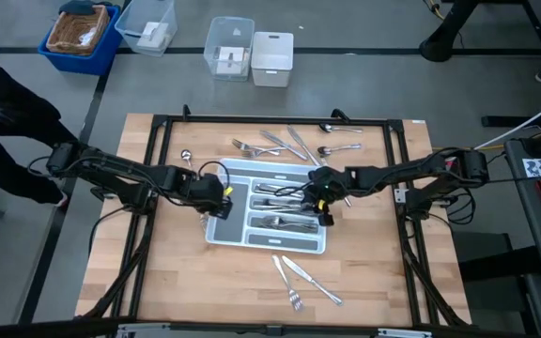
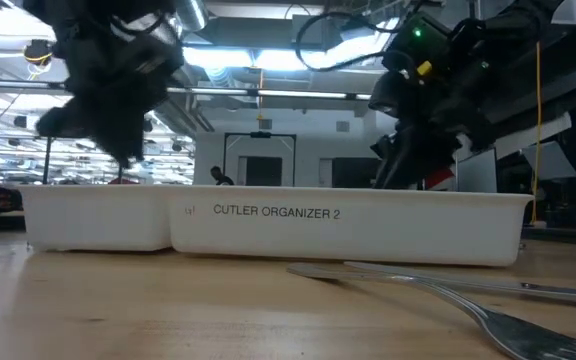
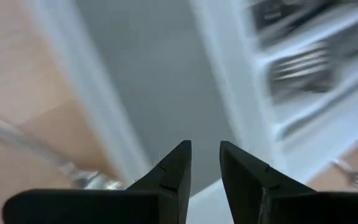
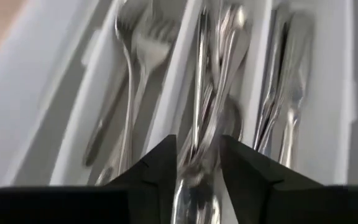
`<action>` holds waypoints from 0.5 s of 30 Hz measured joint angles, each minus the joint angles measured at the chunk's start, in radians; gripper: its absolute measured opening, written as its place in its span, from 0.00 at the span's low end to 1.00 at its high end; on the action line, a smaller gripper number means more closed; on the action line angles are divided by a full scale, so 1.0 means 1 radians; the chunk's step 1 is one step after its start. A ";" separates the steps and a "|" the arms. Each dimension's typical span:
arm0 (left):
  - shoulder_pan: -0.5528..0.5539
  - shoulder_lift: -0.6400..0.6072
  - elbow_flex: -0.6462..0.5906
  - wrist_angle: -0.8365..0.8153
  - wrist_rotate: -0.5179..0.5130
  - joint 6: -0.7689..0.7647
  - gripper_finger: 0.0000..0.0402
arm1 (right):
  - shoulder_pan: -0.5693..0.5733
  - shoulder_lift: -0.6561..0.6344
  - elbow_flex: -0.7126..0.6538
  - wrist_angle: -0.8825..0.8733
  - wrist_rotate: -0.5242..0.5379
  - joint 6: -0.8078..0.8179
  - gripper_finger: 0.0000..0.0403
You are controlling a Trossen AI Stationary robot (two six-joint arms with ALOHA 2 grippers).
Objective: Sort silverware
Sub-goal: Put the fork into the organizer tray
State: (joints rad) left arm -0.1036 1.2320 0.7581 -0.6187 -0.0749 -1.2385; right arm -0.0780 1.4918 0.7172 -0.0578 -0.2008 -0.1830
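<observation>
The right jaws [image 4: 197, 168] stand part open and empty above a piece of silverware [image 4: 219, 81], its shiny handle seen between them in the middle slot of the tray [image 1: 216, 231]. Whether it is a spoon or a fork cannot be told.

The piece lies among others already heaped in that slot.

The left jaws [image 3: 205, 171] stand slightly apart and hold nothing, low over the tray's wide grey compartment.

From above, both arms reach inward from the table's [image 1: 158, 272] sides, meeting at the tray. Loose silverware lies beyond the tray [image 1: 289, 144] and nearer the front edge [image 1: 299, 280].
</observation>
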 joint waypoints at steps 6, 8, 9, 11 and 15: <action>0.000 0.000 0.000 0.204 0.000 0.123 0.18 | -0.001 0.000 0.134 -0.090 0.002 0.106 0.29; -0.004 0.000 0.000 0.281 0.001 0.166 0.18 | -0.001 0.000 0.203 -0.175 0.016 0.152 0.29; -0.008 0.000 0.000 0.322 0.000 0.189 0.18 | -0.001 0.000 0.237 -0.223 0.023 0.176 0.29; -0.015 0.000 0.000 0.409 0.000 0.245 0.18 | -0.001 0.000 0.308 -0.323 0.036 0.228 0.29; -0.034 0.000 0.000 0.518 0.001 0.380 0.18 | -0.001 0.000 0.433 -0.498 0.056 0.349 0.29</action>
State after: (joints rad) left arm -0.1371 1.2320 0.7582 -0.1011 -0.0734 -0.8585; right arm -0.0788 1.4914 1.1504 -0.5553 -0.1449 0.1663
